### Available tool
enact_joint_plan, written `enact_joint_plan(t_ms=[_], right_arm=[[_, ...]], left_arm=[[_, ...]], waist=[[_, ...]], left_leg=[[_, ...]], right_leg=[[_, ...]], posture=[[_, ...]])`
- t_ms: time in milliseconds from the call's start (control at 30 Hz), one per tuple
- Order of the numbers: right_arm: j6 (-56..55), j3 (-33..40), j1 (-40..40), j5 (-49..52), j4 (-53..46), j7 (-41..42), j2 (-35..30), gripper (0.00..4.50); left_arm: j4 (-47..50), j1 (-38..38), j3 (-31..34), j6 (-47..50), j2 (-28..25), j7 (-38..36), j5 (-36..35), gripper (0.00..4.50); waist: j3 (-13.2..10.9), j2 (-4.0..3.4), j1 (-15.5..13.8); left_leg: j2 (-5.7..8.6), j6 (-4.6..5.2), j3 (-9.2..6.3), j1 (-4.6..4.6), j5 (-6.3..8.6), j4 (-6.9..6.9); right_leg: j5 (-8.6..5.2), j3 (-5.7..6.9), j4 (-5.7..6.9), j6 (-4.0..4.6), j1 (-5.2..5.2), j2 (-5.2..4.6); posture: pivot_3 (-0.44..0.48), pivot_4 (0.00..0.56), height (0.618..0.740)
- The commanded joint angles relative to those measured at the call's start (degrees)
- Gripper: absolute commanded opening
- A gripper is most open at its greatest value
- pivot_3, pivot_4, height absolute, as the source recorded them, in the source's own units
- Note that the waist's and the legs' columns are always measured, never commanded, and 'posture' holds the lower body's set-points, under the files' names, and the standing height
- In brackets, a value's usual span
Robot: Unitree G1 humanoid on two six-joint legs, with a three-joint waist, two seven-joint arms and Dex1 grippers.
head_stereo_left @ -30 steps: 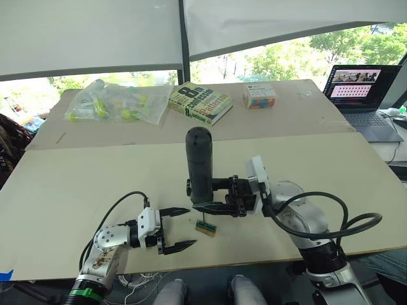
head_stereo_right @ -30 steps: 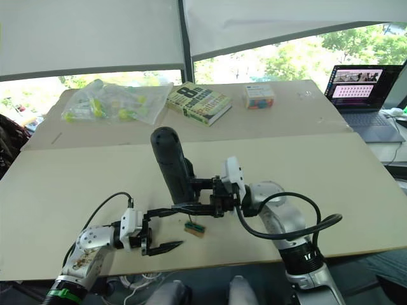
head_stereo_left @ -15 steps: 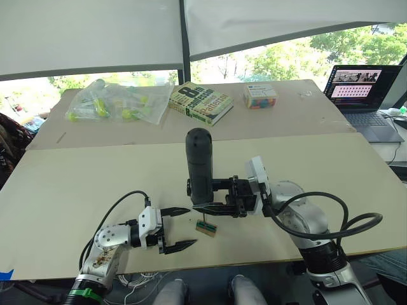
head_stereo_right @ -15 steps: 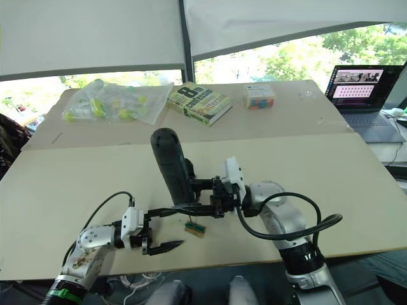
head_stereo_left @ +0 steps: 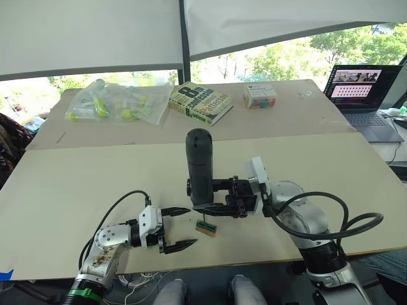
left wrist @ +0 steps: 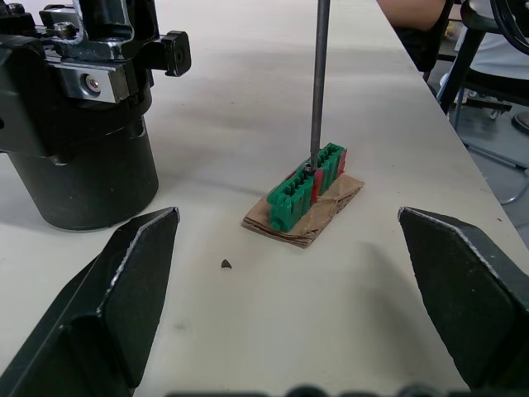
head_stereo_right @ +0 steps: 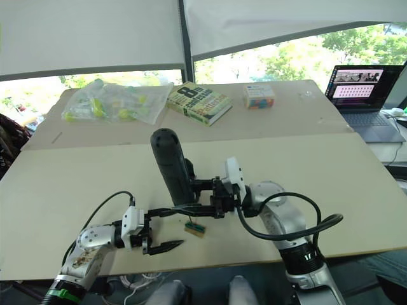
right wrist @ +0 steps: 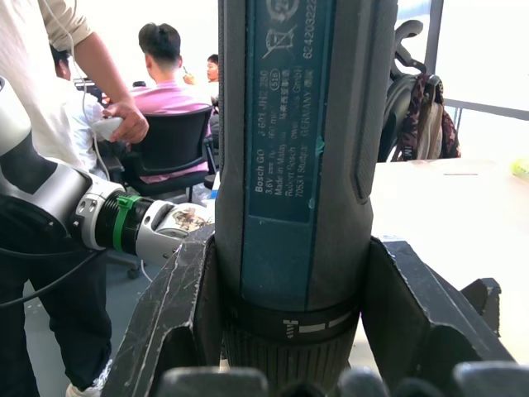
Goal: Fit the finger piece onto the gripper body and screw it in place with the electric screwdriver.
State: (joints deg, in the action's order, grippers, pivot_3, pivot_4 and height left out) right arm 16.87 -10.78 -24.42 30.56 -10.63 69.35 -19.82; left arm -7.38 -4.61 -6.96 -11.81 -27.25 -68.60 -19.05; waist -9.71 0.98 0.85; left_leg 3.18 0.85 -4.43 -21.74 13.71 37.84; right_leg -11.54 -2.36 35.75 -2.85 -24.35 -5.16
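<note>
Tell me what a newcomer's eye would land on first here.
The electric screwdriver stands upright near the table's front edge, clamped in the right gripper. Its thin bit points down onto a small green-and-tan block. The left gripper rests open on the table beside it, holding nothing.

No visible change across the interval.

The right gripper (head_stereo_left: 211,198) is keeping its clamp on the upright screwdriver (head_stereo_left: 199,164), its bit (left wrist: 317,81) staying on the green block (left wrist: 307,188); the left gripper (head_stereo_left: 180,227) is holding the same spread-fingered pose beside it on the table (head_stereo_left: 76,184). Nothing else is shifting.
</note>
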Motion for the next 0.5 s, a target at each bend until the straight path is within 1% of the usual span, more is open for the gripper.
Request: enact_joint_plan(t_ms=[33, 500], right_arm=[[-0.61, 1.09, -0.83, 2.1, -1.35, 0.34, 0.24, 1.92], [0.53, 0.7, -0.18, 2.23, -0.84, 0.7, -0.01, 1.92]], left_arm=[[1.84, 0.01, -0.26, 0.43, -0.43, 0.1, 0.09, 4.49], [1.9, -0.13, -0.36, 0.9, -0.34, 0.06, 0.13, 4.49]], waist=[[0.0, 0.0, 0.0], [0.0, 0.0, 0.0]], left_leg=[[0.0, 0.0, 0.0, 0.0, 0.0, 0.0], [0.0, 0.0, 0.0, 0.0, 0.0, 0.0]], right_leg=[[0.0, 0.0, 0.0, 0.0, 0.0, 0.0], [0.0, 0.0, 0.0, 0.0, 0.0, 0.0]], posture=[[0.0, 0.15, 0.737], [0.0, 0.15, 0.737]])
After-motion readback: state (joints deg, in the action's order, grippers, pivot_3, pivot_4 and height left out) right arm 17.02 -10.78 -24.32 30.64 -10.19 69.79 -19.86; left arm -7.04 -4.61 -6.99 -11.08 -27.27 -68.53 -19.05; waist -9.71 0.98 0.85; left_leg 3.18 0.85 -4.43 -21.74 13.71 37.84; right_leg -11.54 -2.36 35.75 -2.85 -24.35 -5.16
